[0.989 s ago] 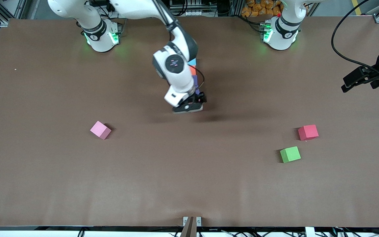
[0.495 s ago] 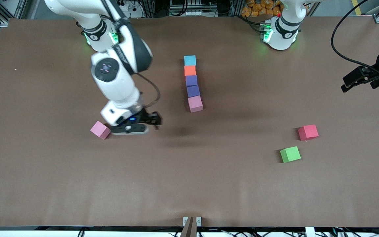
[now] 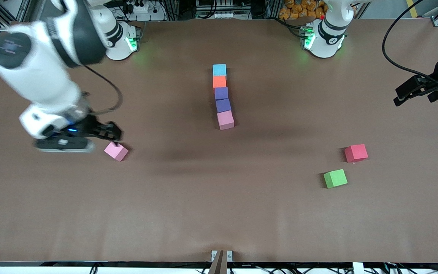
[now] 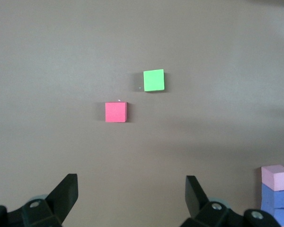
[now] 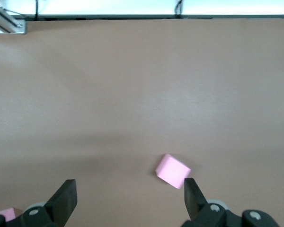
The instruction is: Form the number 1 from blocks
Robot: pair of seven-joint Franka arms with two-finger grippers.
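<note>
Your right gripper (image 3: pixel 114 133): fingers released, above the loose pink block (image 3: pixel 116 150). Left gripper (image 3: pixel 413 91): fingers released, waiting at bench (image 3: pixel 219 198) edge. Block column (image 3: pixel 222 97) at 12 o'clock.

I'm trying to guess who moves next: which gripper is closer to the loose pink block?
The right gripper: it is open, high above the loose pink block. The left gripper, also open, waits at the left arm's end of the table.

Table (image 3: pixel 219 205): plain matte brown. Cubes, each one solid colour: light blue block (image 3: pixel 219 69), orange block (image 3: pixel 219 81), two purple blocks (image 3: pixel 221 93) (image 3: pixel 223 105), two pink blocks (image 3: pixel 225 120) (image 3: pixel 116 150), red block (image 3: pixel 356 153), green block (image 3: pixel 335 178).
</note>
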